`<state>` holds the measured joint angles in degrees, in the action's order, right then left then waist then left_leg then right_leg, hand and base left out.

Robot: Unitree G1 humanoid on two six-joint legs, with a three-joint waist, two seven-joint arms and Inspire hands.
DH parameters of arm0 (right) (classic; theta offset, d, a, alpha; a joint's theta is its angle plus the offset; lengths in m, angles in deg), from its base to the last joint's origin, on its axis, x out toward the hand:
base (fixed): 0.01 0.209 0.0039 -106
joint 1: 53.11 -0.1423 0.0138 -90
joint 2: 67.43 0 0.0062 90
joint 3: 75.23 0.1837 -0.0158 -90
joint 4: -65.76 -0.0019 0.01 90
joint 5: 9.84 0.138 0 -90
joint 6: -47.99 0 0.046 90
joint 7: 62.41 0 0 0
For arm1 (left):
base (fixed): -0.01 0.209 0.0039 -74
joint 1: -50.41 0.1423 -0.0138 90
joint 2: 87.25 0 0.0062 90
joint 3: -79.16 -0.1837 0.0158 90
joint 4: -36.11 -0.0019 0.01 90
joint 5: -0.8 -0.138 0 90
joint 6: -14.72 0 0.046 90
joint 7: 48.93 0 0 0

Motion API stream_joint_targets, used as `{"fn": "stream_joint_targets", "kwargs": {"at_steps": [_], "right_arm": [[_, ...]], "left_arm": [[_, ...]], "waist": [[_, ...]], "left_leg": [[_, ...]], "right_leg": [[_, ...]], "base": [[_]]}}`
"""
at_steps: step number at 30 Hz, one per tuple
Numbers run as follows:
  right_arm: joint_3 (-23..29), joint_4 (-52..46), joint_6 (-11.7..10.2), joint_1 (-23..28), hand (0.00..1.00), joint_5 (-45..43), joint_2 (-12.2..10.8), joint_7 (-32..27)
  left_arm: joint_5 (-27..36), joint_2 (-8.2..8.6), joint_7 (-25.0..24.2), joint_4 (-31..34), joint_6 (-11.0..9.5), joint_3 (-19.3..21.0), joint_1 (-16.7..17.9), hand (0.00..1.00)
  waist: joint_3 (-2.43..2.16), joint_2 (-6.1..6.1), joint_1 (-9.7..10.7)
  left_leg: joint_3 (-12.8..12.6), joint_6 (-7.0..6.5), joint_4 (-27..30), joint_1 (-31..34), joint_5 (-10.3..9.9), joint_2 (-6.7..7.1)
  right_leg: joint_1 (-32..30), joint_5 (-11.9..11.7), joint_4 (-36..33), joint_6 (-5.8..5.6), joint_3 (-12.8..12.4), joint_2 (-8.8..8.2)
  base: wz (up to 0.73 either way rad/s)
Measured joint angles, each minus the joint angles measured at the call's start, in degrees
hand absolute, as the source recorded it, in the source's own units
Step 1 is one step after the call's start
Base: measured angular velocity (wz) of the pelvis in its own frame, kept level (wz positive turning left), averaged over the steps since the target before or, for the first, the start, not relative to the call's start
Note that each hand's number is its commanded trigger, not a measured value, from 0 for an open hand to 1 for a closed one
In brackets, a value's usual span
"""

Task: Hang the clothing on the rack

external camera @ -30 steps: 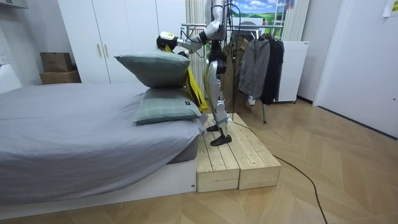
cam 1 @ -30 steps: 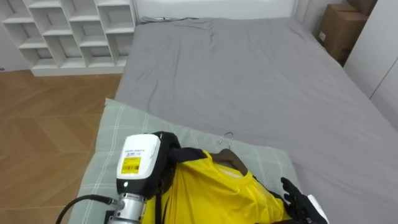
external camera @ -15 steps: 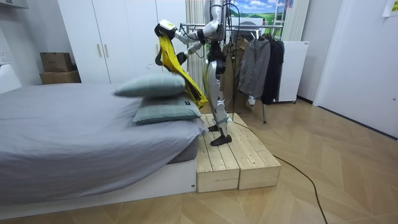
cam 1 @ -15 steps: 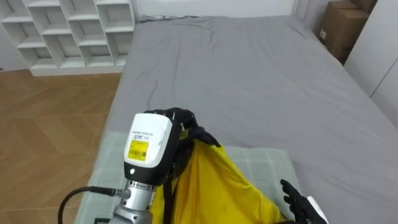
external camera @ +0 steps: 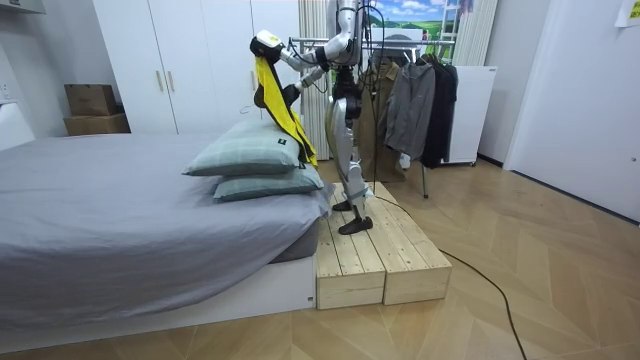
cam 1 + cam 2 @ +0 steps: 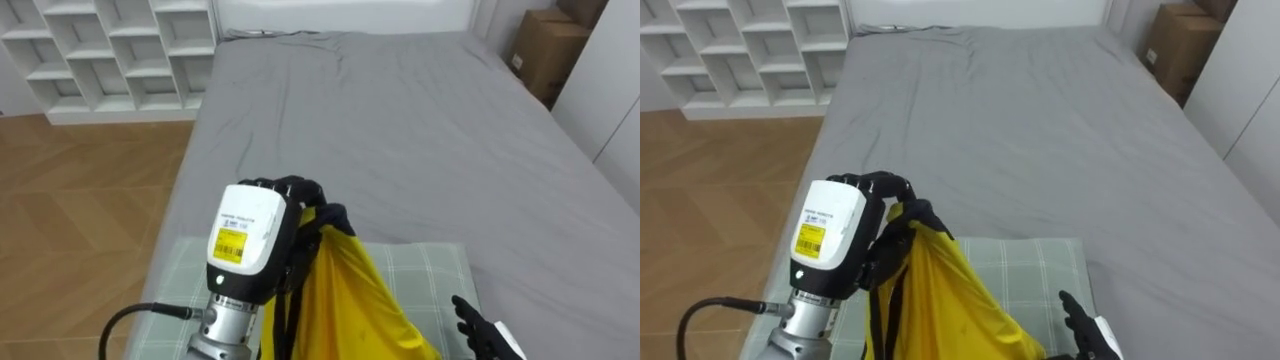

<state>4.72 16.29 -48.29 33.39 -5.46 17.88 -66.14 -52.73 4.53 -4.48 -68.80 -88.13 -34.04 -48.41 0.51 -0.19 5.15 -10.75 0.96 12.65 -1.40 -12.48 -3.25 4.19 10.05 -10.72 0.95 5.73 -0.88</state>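
A yellow garment (image 6: 350, 300) with dark trim hangs from my left hand (image 6: 285, 195), which is raised before me and shut on the garment's top. A dark bit of the trim shows at the grip. In the room view the garment (image 5: 280, 105) drapes from the lifted left hand (image 5: 262, 42) down over the pillows. My right hand (image 6: 480, 330) sits low at the right by the garment's lower part, fingers spread and open.
I stand on a wooden platform (image 5: 375, 255) at the end of a grey bed (image 6: 400, 120). Two green checked pillows (image 5: 250, 155) lie stacked below the garment. A clothes rack (image 5: 400, 45) with hung clothes stands behind me. White shelves (image 6: 110, 50) and a cardboard box (image 6: 545, 45) flank the bed.
My left hand has risen with the yellow garment, lifting it off the pillow. The upper pillow has dropped back onto the lower one. The right hand has stayed put.
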Motion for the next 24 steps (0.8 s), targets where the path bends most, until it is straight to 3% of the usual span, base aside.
{"fn": "stream_joint_targets", "kwargs": {"at_steps": [2, 4, 5, 6, 7, 9, 11, 14, 17, 24], "right_arm": [[0.0, 0.0, 0.0, 0.0, 0.0, 0.0, 0.0, 0.0], [0.0, 0.4, 0.0, 0.0, 0.0, 0.0, 0.0, -0.1], [-0.1, 1.1, -0.1, 0.0, 0.0, 0.0, -0.2, -0.3], [-0.4, 1.5, -0.1, -0.5, 0.0, -0.1, -0.8, -0.6], [-1.0, 1.5, -0.1, -0.9, 0.0, -0.1, -0.9, -0.8], [-1.7, 2.0, -0.1, -0.9, 0.0, 0.0, -0.2, -1.7], [-1.6, 2.1, -0.1, -1.0, 0.0, 0.1, -0.1, -1.7], [-1.6, 2.1, -0.1, -1.1, 0.0, 0.0, -0.1, -0.8], [-2.2, 2.7, -0.1, -1.1, 0.0, 0.2, -0.2, -0.4], [-2.5, 4.6, -0.1, -1.1, 0.0, 1.2, -0.1, 0.3]], "left_arm": [[0.0, 0.01, 0.0, 0.0, 0.0, -0.1, 0.0, 1.0], [0.0, 0.13, 0.0, 0.0, 0.0, -0.7, 0.0, 1.0], [0.1, 0.29, 0.0, 0.0, 0.0, -1.3, 0.0, 1.0], [0.2, -0.45, 0.1, 0.2, 0.0, -1.2, 0.0, 1.0], [0.4, -0.83, 0.1, 0.2, 0.0, -0.9, 0.0, 1.0], [0.8, -0.39, -0.2, -0.2, -0.2, -1.0, 0.0, 1.0], [0.8, -0.03, -0.2, -0.2, -0.7, -1.0, 0.0, 1.0], [0.6, 0.05, -0.2, -0.2, -0.9, -1.0, 0.0, 1.0], [-0.4, -0.3, -0.2, 0.2, -0.9, -1.0, 0.0, 1.0], [-3.5, -1.14, -0.2, 4.6, -1.0, -1.3, 0.0, 1.0]], "waist": [[-0.06, 0.04, 0.0], [-0.19, 0.29, -0.1], [-0.06, 0.87, -0.3], [-0.22, 0.45, -1.0], [-0.35, 0.05, -0.9], [-0.41, 1.27, 1.2], [-0.32, 1.12, 1.2], [-0.11, 0.77, 1.3], [0.05, 0.49, 1.4], [0.03, 0.53, 0.9]], "left_leg": [[0.3, 0.0, -0.1, -0.1, 0.0, -0.1], [2.6, -0.1, -0.4, -0.5, 0.1, -0.86], [6.8, 0.05, -0.9, -1.2, 0.2, -1.78], [9.3, 0.14, -0.6, -1.1, 0.2, -2.04], [9.4, 0.61, -0.5, -1.0, -0.1, -1.74], [6.8, 1.4, -1.8, -2.4, -0.6, -2.19], [5.2, 1.52, -2.5, -3.4, -0.4, -2.39], [5.1, 1.5, -2.2, -3.9, -0.4, -2.0], [3.2, 1.45, -2.1, -3.2, -0.4, -1.67], [3.2, 0.87, -2.1, -2.8, 0.0, -0.88]], "right_leg": [[-0.3, 0.0, -0.6, 0.0, 0.8, 0.01], [-2.0, 0.1, -3.6, -0.12, 1.4, 0.06], [-4.6, 1.7, -6.7, -1.05, 1.6, 0.7], [-6.0, -0.3, -0.6, 0.04, -0.2, 1.5], [-6.5, -4.9, 2.6, 0.04, -0.4, 1.04], [-5.0, -5.5, 2.1, 0.38, 1.8, 1.56], [-4.3, -5.5, 2.1, 0.38, 1.4, 1.91], [-3.7, -5.4, 2.2, 0.23, 1.4, 2.01], [-3.8, -5.0, 2.2, -0.07, 1.5, 1.38], [-4.0, -5.1, 2.2, -0.6, 1.8, 0.61]], "base": [[0.0], [-0.06], [-0.39], [-0.51], [-0.3], [0.05], [-0.02], [0.04], [0.17], [0.06]]}}
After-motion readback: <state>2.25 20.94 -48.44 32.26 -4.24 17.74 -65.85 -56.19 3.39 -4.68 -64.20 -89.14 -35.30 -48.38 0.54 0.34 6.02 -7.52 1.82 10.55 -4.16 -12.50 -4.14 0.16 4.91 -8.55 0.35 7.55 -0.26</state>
